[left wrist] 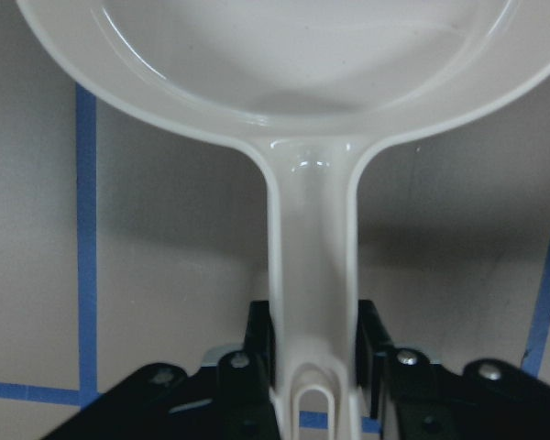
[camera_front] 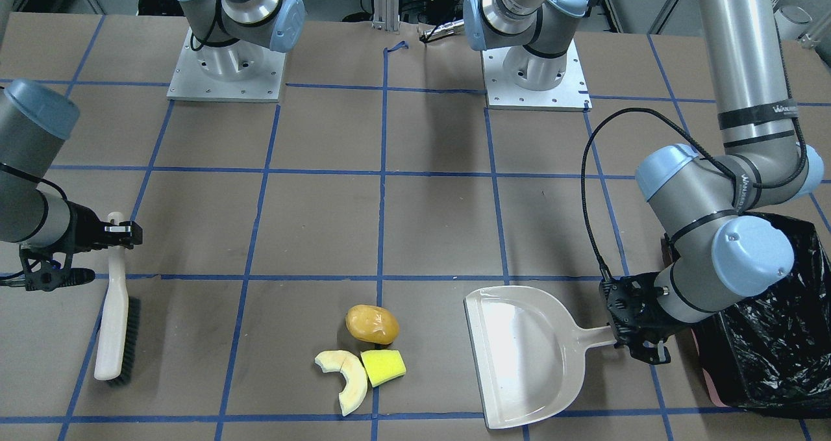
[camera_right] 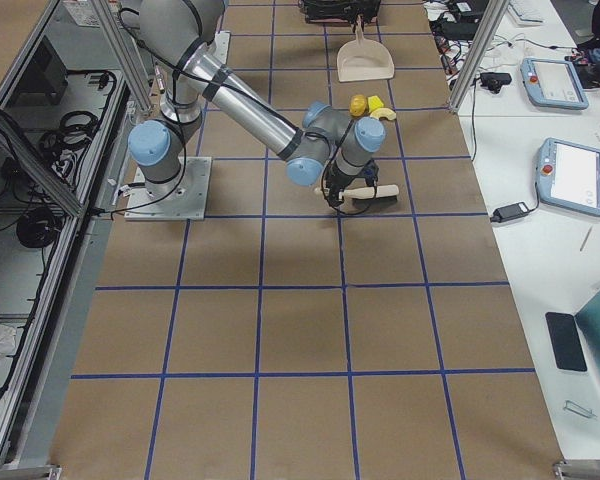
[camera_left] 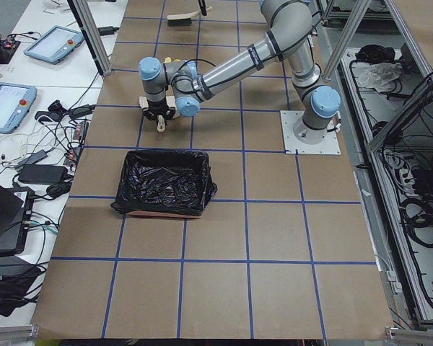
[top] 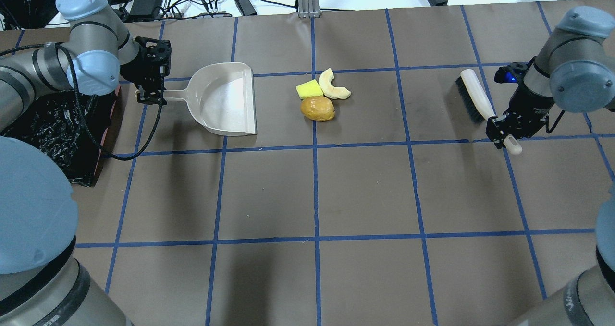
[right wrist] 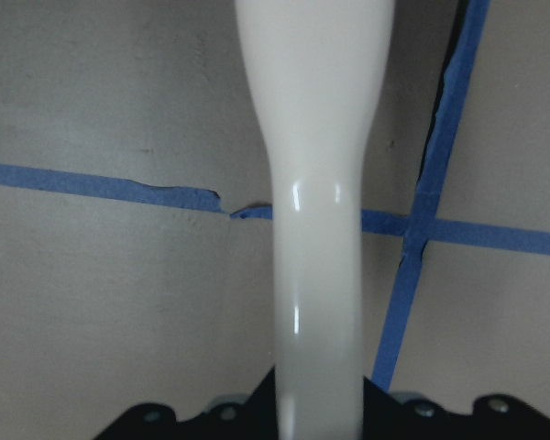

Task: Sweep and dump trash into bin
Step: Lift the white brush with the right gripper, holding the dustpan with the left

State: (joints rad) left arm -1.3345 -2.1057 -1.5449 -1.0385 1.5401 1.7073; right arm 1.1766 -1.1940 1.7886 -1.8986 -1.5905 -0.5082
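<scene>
Grips the handle of the beige plastic dustpan with the left end effector, clenched on it from both sides in the left wrist view. Points the pan's open mouth toward the trash on the brown paper-covered table with its blue tape grid. Finds there, near the pan's mouth, a glossy golden-brown potato-shaped lump, a yellow-green wedge just beside it, and a pale curved melon-rind slice against the wedge. Grasps the handle of the cream hand brush with dark bristles in the right end effector, well apart from the trash, bristles turned toward it. Shows the rectangular bin lined with crinkly black plastic behind the left arm, pink edge at its base.
</scene>
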